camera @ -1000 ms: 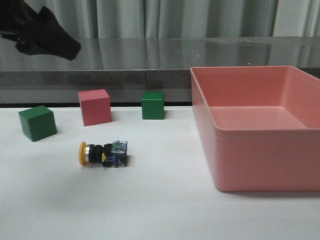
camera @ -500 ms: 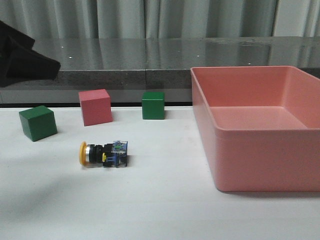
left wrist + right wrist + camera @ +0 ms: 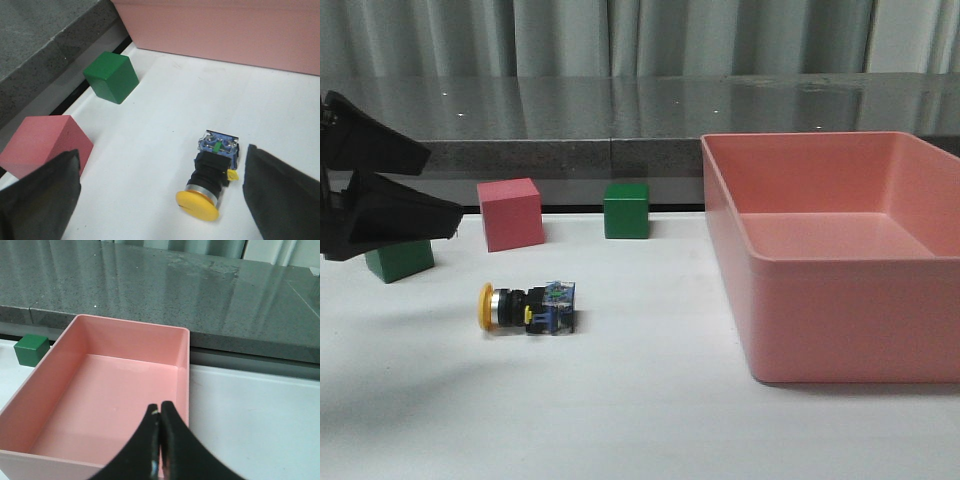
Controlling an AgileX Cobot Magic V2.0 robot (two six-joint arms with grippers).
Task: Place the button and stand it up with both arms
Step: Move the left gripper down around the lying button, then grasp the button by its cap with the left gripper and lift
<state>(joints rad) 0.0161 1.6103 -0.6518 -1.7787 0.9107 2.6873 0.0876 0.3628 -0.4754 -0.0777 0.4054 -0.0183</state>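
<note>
The button [image 3: 525,306] lies on its side on the white table, yellow cap to the left and clear bluish base to the right. My left gripper [image 3: 442,192] hangs open at the left edge of the front view, above and left of the button. In the left wrist view the button [image 3: 212,172] lies between the spread fingers [image 3: 40,195], nearer the other one, and touches neither; the left gripper [image 3: 160,197] holds nothing. My right gripper [image 3: 160,412] is shut on nothing and hovers over the pink bin [image 3: 107,405]. It is out of the front view.
A red cube [image 3: 510,213] and a green cube [image 3: 626,210] stand behind the button. Another green cube [image 3: 398,260] is partly hidden by the left gripper. The large pink bin [image 3: 840,300] fills the right side. A dark stone ledge [image 3: 620,120] runs along the back.
My left gripper has come down from the upper left toward the table and now stands in front of the left green cube. The button and cubes have not moved.
</note>
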